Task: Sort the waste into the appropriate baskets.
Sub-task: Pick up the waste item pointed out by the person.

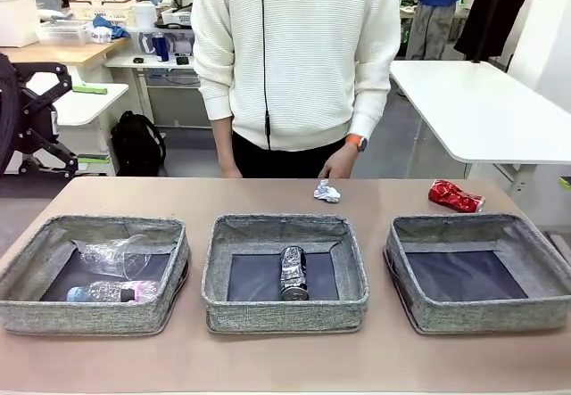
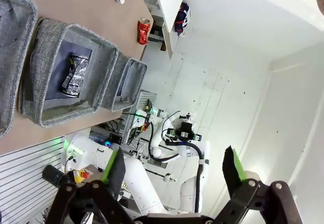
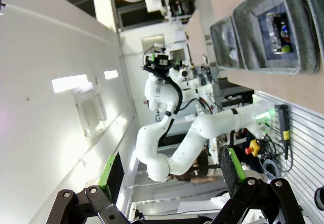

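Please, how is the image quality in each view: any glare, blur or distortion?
Front view: soft even light, sharp, faint shadows inside the left basket, where the clear cup is hard to see. Left wrist view: rolled sideways, wide-angle bending, the left claw open at the bottom. Right wrist view: a light panel glares white.

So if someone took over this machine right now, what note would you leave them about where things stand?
Left gripper: open, holding nothing, away from the table. Right gripper: the same.
Left grey woven basket: clear plastic cup and clear plastic bottle with pinkish label inside.
Middle basket: crushed dark blue-silver can.
Right basket: bare bottom.
Done: three items sorted.
Left: crumpled white paper wad and crushed red can, both on the tan table's far side; the person's hand hangs near the wad.
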Robot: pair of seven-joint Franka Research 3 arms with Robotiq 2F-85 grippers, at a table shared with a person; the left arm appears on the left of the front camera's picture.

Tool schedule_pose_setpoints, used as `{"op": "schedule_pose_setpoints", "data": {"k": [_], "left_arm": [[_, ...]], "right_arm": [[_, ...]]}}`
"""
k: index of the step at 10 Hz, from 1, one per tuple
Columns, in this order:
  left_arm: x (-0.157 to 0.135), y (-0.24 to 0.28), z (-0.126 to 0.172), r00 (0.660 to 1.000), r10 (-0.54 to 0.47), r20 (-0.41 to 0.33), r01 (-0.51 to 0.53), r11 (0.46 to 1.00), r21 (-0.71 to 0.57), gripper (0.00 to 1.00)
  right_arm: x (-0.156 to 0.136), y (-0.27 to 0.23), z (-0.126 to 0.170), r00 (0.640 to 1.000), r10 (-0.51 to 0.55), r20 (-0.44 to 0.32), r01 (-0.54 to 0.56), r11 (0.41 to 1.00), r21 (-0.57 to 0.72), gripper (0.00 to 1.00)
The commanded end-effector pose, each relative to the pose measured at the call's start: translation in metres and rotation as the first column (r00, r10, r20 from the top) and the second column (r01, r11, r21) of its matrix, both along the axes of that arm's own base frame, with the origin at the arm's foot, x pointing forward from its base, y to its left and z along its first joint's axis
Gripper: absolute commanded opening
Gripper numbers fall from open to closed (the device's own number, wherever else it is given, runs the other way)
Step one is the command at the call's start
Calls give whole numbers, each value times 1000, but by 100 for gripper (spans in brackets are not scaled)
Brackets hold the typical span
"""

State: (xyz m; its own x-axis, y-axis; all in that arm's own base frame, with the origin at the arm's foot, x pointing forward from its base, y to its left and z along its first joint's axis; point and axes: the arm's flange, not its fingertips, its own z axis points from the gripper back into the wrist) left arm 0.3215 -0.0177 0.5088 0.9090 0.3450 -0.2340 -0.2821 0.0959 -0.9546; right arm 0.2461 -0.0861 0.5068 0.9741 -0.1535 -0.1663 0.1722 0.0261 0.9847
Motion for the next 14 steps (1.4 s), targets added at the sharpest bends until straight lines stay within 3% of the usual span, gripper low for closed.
{"op": "schedule_pose_setpoints", "data": {"k": [1, 14], "left_arm": [[0, -2, 4, 1000, 14, -4, -14, 1000, -11, 100], [0, -2, 4, 1000, 14, -4, -14, 1000, -11, 100]], "right_arm": [[-2, -1, 2, 1000, 7, 12, -7, 1000, 3, 100], [-2, -1, 2, 1000, 7, 12, -7, 1000, 3, 100]]}}
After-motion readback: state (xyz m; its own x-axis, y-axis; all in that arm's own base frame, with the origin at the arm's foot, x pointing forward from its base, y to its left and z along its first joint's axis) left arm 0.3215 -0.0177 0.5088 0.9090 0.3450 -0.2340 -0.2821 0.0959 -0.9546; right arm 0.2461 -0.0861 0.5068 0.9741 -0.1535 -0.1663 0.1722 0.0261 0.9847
